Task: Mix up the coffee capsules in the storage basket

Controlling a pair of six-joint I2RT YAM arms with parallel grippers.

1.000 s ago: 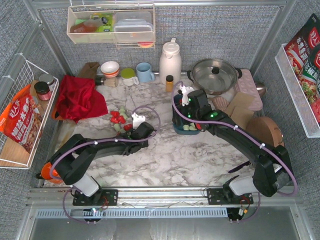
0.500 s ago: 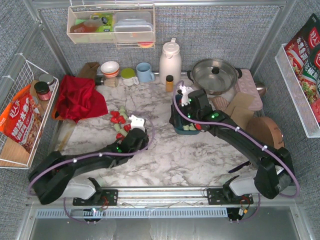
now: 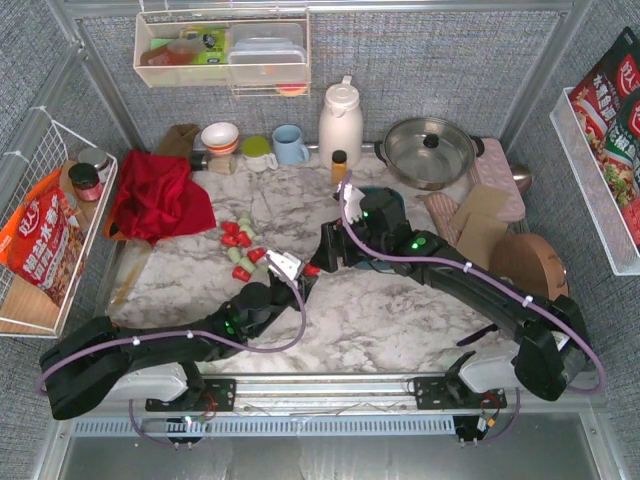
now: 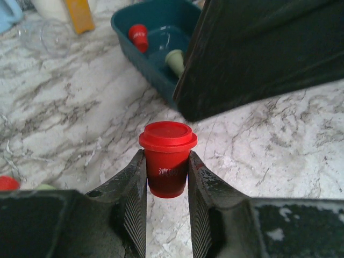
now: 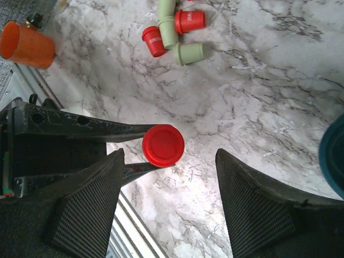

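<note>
- The left gripper [image 4: 166, 180] pinches one red capsule [image 4: 167, 156] upright by its body, lid free — probably to hand it over.
- The right gripper [image 5: 169, 161] hangs over it, jaws spread, not touching.
- The storage basket [image 4: 141, 64] stands just behind, but the right gripper blocks the direct way.
- Other capsules [image 3: 240, 245] lie loose on the marble table [image 3: 400, 320].

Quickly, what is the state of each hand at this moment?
Left hand: closed on a red coffee capsule.
Right hand: open, holding nothing.
</note>
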